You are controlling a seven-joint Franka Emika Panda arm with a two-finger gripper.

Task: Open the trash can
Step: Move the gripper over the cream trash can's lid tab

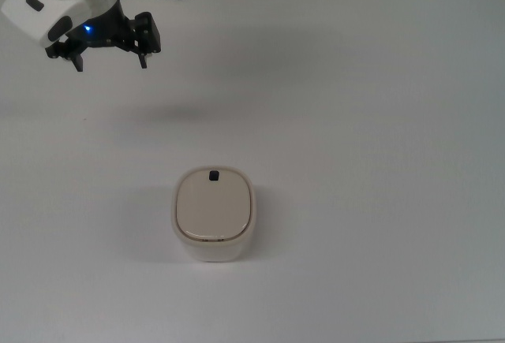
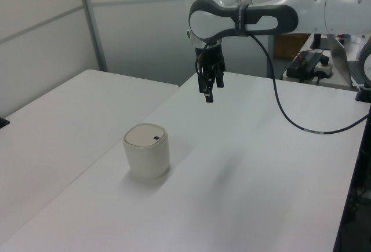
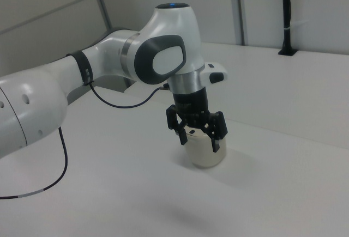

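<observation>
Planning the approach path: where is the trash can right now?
The trash can stands alone on the white table, lower centre in the top view, lid closed, well below and right of the open end effector at the top view's upper left.

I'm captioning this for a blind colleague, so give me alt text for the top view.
A cream trash can with its lid shut and a small black button on top stands alone on a white table. The robot's open gripper hovers well away, at the top view's upper left.

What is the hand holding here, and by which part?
Nothing. The hand hangs open in the air, well away from the closed trash can on the table.
</observation>
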